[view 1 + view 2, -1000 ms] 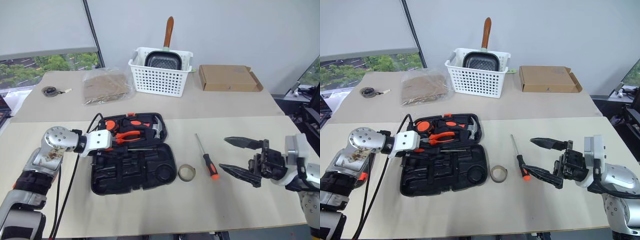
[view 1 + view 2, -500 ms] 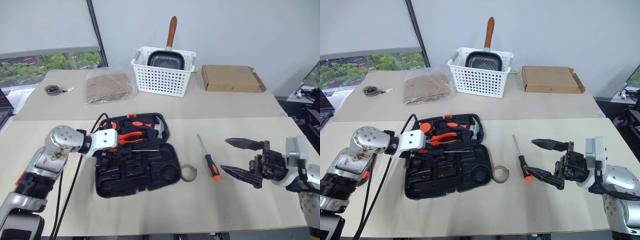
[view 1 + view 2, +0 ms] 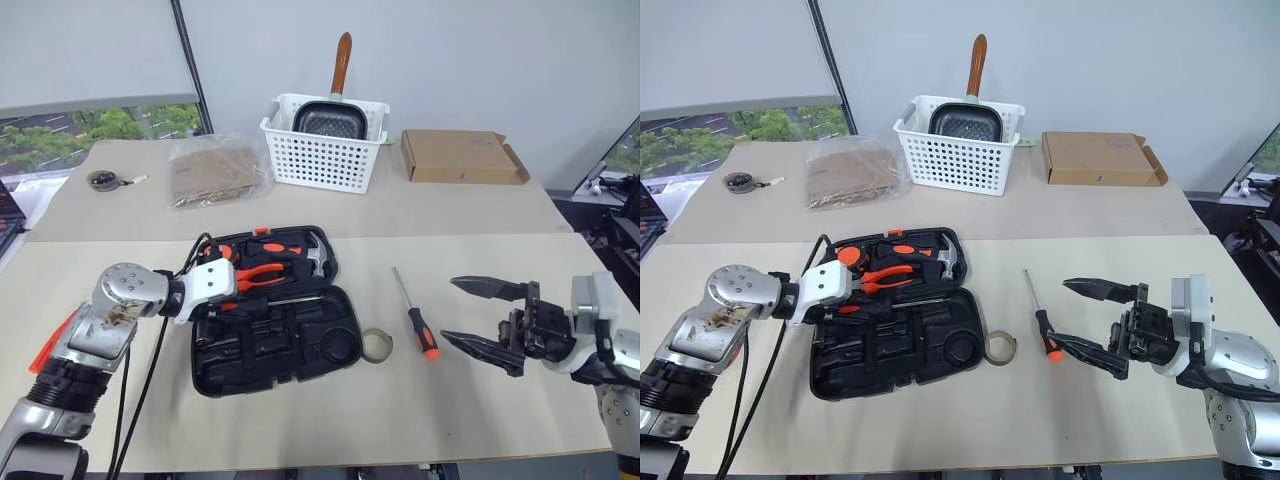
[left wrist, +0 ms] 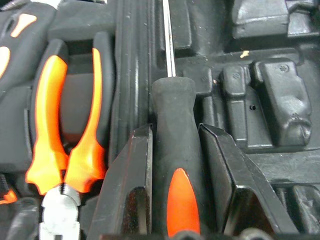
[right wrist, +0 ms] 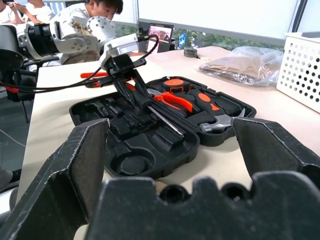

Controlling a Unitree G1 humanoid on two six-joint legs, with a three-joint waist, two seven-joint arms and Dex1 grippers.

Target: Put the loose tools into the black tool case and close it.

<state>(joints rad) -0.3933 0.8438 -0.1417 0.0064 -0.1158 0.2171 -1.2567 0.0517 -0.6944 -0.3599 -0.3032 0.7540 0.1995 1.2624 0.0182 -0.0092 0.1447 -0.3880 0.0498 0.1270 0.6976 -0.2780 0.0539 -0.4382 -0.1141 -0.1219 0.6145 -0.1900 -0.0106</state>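
tool case (image 3: 270,320) on table (image 3: 330,420), tape ring (image 3: 376,346) right of it, screwdriver (image 3: 415,315) further right

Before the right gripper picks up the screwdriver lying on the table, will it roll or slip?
The screwdriver probably rolls if nudged: its handle looks round and lies flat on the table. Its thin metal shaft looks stiff, likely slippery; the black-orange handle seems the safer grip.

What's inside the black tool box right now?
In the black tool case: orange-handled pliers, a hammer, and a screwdriver gripped by the left end effector. The arm covers the case's left edge, so anything there is hidden.
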